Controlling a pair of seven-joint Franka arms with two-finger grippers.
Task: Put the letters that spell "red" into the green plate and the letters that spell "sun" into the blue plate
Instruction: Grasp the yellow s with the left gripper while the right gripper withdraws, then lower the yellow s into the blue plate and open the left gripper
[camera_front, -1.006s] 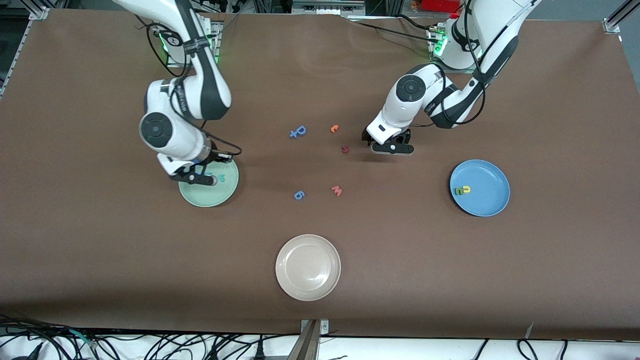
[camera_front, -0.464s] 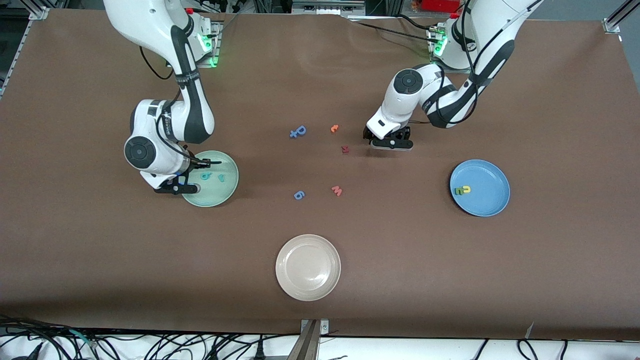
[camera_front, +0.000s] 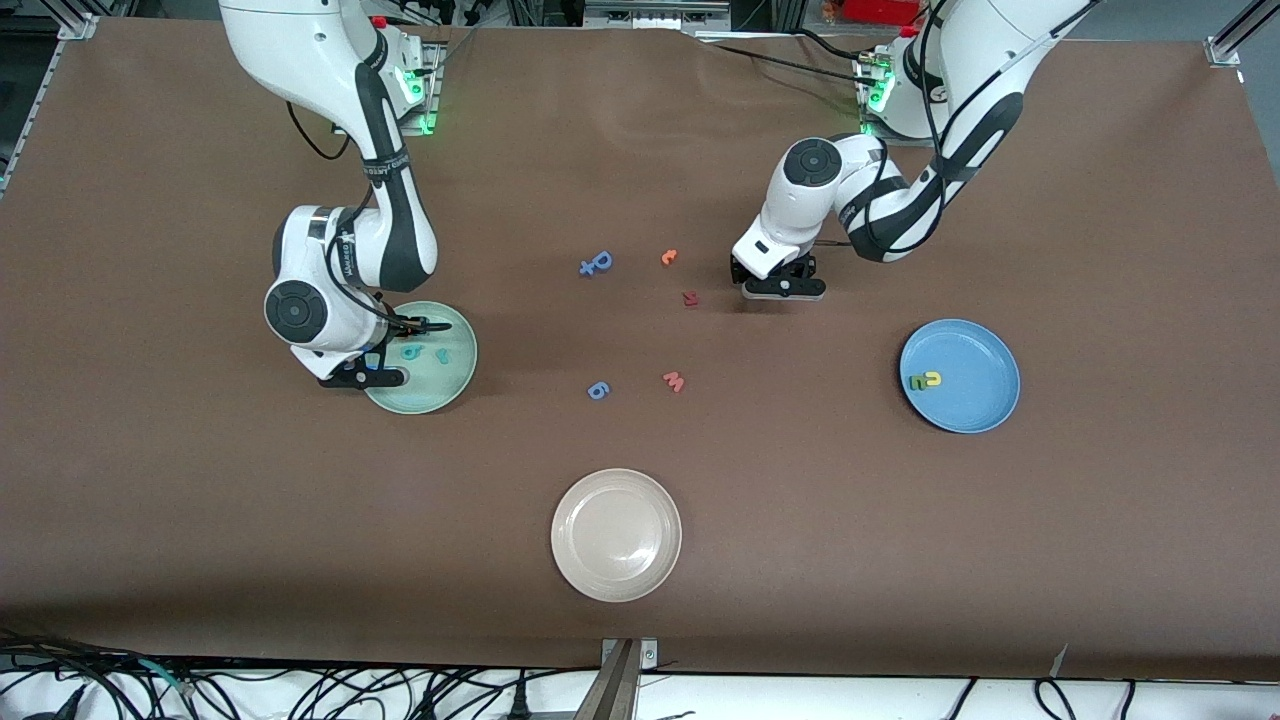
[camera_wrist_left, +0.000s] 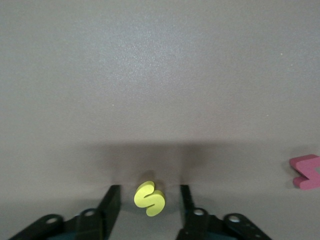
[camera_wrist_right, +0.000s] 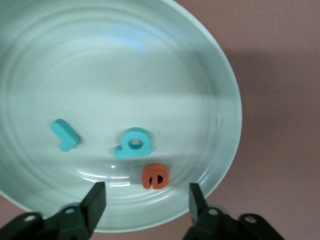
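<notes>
Left gripper (camera_wrist_left: 148, 207) straddles the yellow "s" (camera_wrist_left: 149, 198) on the table with jaws apart, not yet clamped, so closing off-centre could flick it away; right gripper (camera_wrist_right: 147, 200), over the green plate (camera_wrist_right: 220, 100), is still opening.

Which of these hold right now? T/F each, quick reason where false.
1. The green plate holds the teal "r", the teal "d" and the orange "e". True.
2. The yellow "s" already lies in the blue plate. False: it is on the table between the left gripper fingers.
3. The blue plate holds the yellow "u" and the green "n". True.
4. The right gripper is shut on the orange "e". False: its fingers stand apart over the green plate, the "e" lying free.
5. The whitish-beige plate holds the salmon "w". False: the "w" lies on the table.
</notes>
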